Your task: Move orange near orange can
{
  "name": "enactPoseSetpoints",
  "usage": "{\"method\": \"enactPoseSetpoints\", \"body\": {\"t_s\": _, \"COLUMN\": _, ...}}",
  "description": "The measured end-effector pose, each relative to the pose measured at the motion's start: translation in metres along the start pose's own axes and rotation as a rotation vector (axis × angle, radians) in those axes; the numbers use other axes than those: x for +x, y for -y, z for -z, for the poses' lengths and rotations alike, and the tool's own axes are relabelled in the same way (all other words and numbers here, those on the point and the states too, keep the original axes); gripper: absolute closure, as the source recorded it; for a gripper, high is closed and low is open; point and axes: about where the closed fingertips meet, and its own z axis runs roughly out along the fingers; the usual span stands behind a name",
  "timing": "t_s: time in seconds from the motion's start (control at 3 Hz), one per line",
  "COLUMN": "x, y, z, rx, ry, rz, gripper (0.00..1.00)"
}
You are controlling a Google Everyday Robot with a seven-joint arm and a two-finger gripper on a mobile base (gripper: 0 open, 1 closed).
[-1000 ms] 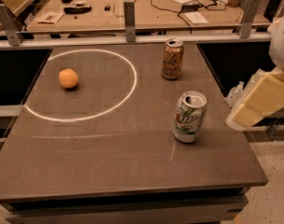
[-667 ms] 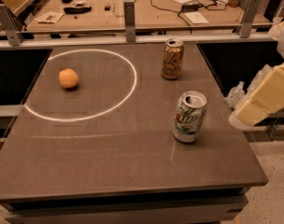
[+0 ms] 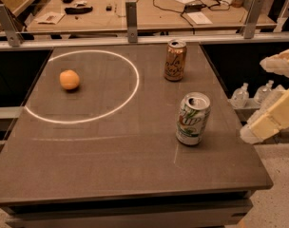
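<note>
The orange (image 3: 69, 79) lies on the left part of the dark table (image 3: 111, 156), inside a white painted circle (image 3: 130, 87). The orange can (image 3: 175, 60) stands upright at the back right of the table, well apart from the orange. My gripper (image 3: 259, 127) is a cream-coloured shape at the right edge of the view. It hangs off the table's right side, level with the 7UP can, and is far from the orange. It holds nothing that I can see.
A white-and-green 7UP can (image 3: 192, 119) stands upright on the right part of the table, in front of the orange can. A metal rail (image 3: 130, 41) and a cluttered wooden desk (image 3: 135, 13) run behind the table. Plastic bottles (image 3: 251, 94) stand to the right.
My gripper has drifted a little to the right and down beside the table. The orange and both cans have not moved.
</note>
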Motion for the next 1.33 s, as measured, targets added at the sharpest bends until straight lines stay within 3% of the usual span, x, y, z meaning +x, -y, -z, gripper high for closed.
{"method": "enactPoseSetpoints", "body": {"t_s": 0.33, "x": -0.022, "y": -0.019, "z": 0.0, "rx": -0.052, "ry": 0.15, "rz": -0.006, "gripper": 0.0}}
{"method": "enactPoseSetpoints", "body": {"t_s": 1.0, "x": -0.029, "y": -0.023, "z": 0.003, "rx": -0.062, "ry": 0.171, "rz": -0.007, "gripper": 0.0}}
{"method": "enactPoseSetpoints", "body": {"t_s": 1.33, "x": -0.032, "y": -0.025, "z": 0.001, "rx": -0.043, "ry": 0.17, "rz": -0.027, "gripper": 0.0}}
